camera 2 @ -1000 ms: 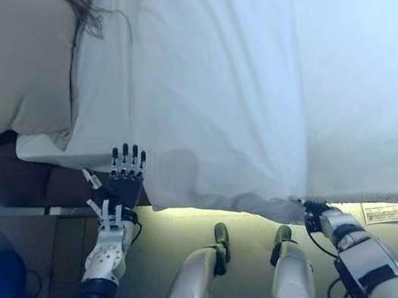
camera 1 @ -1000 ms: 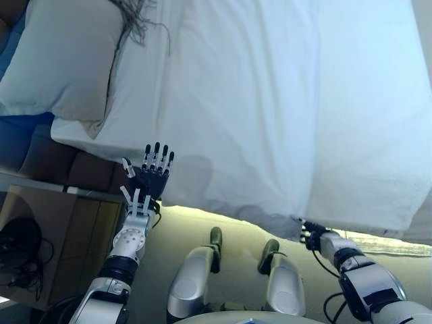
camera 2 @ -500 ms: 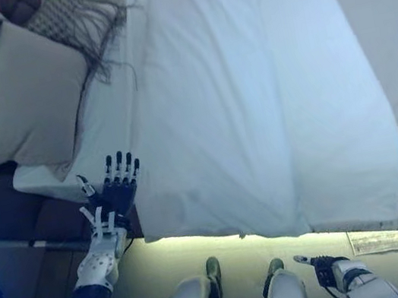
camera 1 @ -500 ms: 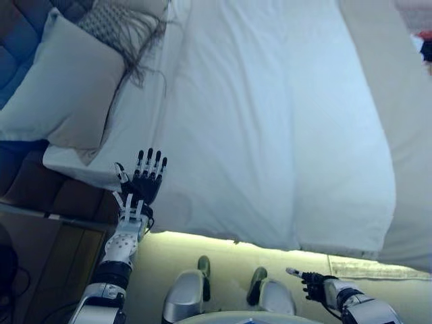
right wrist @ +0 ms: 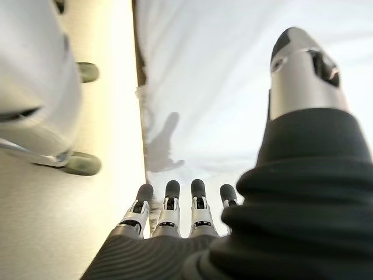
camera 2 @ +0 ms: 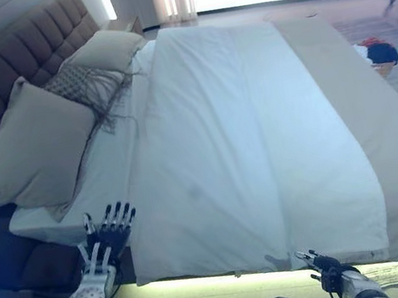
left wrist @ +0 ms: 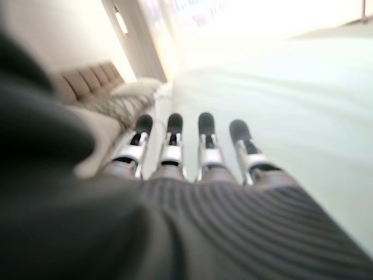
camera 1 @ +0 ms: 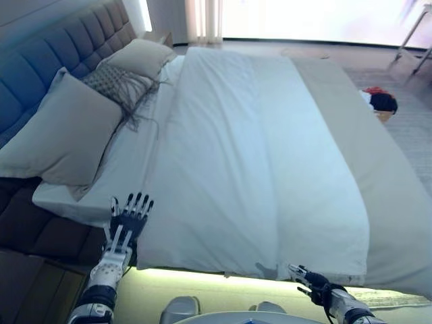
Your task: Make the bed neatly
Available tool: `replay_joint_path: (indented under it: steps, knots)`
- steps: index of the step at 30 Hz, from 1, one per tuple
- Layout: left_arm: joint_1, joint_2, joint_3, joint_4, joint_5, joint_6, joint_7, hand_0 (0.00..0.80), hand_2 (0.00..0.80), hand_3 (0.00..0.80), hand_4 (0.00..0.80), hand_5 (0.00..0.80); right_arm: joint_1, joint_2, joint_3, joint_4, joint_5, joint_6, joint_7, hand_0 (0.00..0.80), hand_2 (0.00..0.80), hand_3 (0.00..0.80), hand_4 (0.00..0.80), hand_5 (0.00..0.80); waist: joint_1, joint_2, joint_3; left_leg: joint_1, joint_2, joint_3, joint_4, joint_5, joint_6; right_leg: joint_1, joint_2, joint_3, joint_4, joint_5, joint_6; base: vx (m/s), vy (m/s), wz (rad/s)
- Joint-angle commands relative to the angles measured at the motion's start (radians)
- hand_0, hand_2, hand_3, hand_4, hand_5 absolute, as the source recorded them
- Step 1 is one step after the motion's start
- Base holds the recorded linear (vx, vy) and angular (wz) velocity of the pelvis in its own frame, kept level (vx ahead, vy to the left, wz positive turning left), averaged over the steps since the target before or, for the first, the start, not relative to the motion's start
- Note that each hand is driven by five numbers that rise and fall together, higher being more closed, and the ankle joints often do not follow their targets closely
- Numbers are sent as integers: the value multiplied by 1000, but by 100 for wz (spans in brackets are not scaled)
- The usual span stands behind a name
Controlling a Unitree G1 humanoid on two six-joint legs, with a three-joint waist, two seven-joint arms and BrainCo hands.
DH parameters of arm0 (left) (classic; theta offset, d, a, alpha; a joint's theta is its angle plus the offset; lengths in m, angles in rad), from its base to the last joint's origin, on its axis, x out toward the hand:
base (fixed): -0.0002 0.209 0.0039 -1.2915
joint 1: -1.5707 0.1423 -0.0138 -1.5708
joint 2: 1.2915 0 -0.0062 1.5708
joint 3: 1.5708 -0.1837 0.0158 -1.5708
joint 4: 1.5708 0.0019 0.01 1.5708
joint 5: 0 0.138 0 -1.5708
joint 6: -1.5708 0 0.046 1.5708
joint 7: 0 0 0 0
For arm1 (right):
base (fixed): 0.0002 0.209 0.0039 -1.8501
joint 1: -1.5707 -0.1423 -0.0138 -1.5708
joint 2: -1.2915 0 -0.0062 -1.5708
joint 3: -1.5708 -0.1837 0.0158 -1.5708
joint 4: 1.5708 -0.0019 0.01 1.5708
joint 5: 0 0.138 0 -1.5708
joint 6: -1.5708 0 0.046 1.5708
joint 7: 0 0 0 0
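A white duvet point(camera 1: 250, 155) lies spread flat over the bed, its near edge hanging over the side above a lit strip. A beige sheet point(camera 1: 378, 175) shows along the duvet's right side. My left hand point(camera 1: 128, 219) is open with straight fingers point(left wrist: 172, 140), held just off the near left corner of the duvet, apart from it. My right hand point(camera 1: 310, 280) is low at the near edge, fingertips just above the duvet's hem; its fingers point(right wrist: 169, 204) are straight and hold nothing.
A large pillow point(camera 1: 57, 131) leans on the tufted headboard point(camera 1: 61, 57) at the left, with a fringed cushion point(camera 1: 121, 81) and another pillow point(camera 1: 142, 57) beyond. A dark bedside unit point(camera 1: 27, 283) stands at lower left. A red and dark object point(camera 1: 380, 100) lies on the floor past the bed.
The camera has tilted up, so the whole bed now shows. My right hand has let go of the duvet's near edge and opened; my left hand stays open by the corner.
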Motion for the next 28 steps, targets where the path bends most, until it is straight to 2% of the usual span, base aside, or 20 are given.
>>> replay_joint_path:
  steps: [1,7,8,13,16,21,23,28]
  knots:
    - [-19,1,31,25,75,-31,1,0,0,0,0,0,-25,5,-33,-18,40,-70,32,0,0,0,0,0,-14,-2,-5,9,5,-4,26,-57,-5,46,-32,18,-64,86,65,-22,-44,-8]
    - [-1,-14,22,221,311,-65,-21,0,0,0,0,0,2,24,-33,5,36,-57,67,0,0,0,0,0,-21,-4,-33,32,11,-14,-69,-5,-23,58,-14,12,-126,121,70,7,-39,-3]
    - [2,-16,13,269,411,-87,-12,0,0,0,0,0,8,29,-35,17,39,-52,65,0,0,0,0,0,-23,-2,-38,38,13,-16,-91,6,-26,62,-10,9,-139,127,71,41,-45,-2]
    - [4,-20,-30,461,700,-141,81,0,0,0,0,0,23,50,-43,77,84,-48,32,0,0,0,0,0,-35,9,-57,57,20,-7,-173,49,-41,85,7,-3,-210,137,74,54,-27,-5]
    - [7,-33,-38,520,747,-109,152,0,0,0,0,0,31,68,-52,116,120,-46,-1,0,0,0,0,0,-46,17,-64,62,19,5,-205,61,-48,96,13,-12,-255,148,77,48,4,-3]
    - [12,-106,-80,567,808,-84,155,0,0,0,0,0,40,119,-39,171,123,-31,-85,0,0,0,0,0,-51,12,-70,59,17,14,-210,59,-45,99,16,-20,-283,158,74,29,-11,-4]
    - [20,-141,-88,582,785,-82,158,0,0,0,0,0,49,141,-37,203,102,-37,-87,0,0,0,0,0,-48,8,-70,59,21,18,-207,56,-42,99,16,-24,-276,153,71,61,-22,-1]
    - [26,-171,-95,586,784,-91,178,0,0,0,0,0,38,170,11,197,69,-46,-63,0,0,0,0,0,-37,-1,-66,65,25,10,-207,52,-40,106,17,-28,-276,149,67,46,-23,-1]
